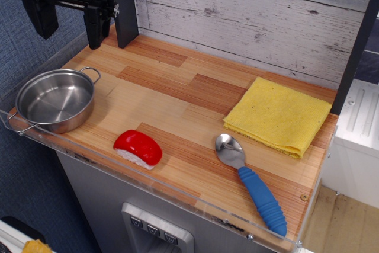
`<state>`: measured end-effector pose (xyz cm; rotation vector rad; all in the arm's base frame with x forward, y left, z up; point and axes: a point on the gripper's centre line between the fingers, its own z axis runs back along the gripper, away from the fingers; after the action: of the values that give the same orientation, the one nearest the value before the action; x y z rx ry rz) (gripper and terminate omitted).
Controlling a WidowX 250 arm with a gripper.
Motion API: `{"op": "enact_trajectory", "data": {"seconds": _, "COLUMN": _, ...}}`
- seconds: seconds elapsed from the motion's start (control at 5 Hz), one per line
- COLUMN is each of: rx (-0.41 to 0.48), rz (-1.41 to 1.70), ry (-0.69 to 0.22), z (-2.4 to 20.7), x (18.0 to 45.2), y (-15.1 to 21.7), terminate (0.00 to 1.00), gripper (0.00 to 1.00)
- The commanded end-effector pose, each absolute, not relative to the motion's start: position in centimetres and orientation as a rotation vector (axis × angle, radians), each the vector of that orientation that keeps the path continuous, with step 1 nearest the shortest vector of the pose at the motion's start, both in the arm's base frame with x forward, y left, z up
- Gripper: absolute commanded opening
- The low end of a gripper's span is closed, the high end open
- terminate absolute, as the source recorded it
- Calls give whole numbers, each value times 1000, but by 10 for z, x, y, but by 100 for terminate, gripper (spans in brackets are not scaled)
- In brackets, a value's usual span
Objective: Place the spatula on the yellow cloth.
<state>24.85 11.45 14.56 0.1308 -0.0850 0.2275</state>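
A spatula [251, 178] lies flat near the front right corner of a wood-patterned tabletop [177, 96], its thick ribbed blue handle reaching toward that corner and its shiny silver bowl, hollow side up, aimed back and to the left. Its long axis runs on a diagonal from the front right toward the middle of the table. Just behind the bowl, close to it but seemingly not touching, sits the yellow cloth [278, 115], a folded square lying flat against the right edge with one corner pointing toward the back wall. Nothing lies between utensil and cloth. To the left, along the front edge near its middle, rests a red-and-white sushi toy [138, 148], well apart from the spatula. Farther left, at the left edge, stands an empty steel pot [54, 99] with two loop handles, upright and partly overhanging the clear plastic lip [177, 197] that runs along the front edge. Above the back left corner hangs the black gripper [66, 13], clear of the tabletop and far from the spatula, its two fingers spread wide apart with nothing between them.
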Motion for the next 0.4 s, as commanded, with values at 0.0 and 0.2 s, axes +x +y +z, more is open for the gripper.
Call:
{"op": "enact_trajectory", "data": {"seconds": 0.0, "rx": 131, "rz": 227, "ry": -85, "z": 146, "x": 248, "y": 114, "terminate": 0, "gripper": 100}}
{"op": "enact_trajectory", "data": {"seconds": 0.2, "rx": 89, "rz": 241, "ry": -109, "z": 141, "x": 248, "y": 91, "terminate": 0, "gripper": 100}}
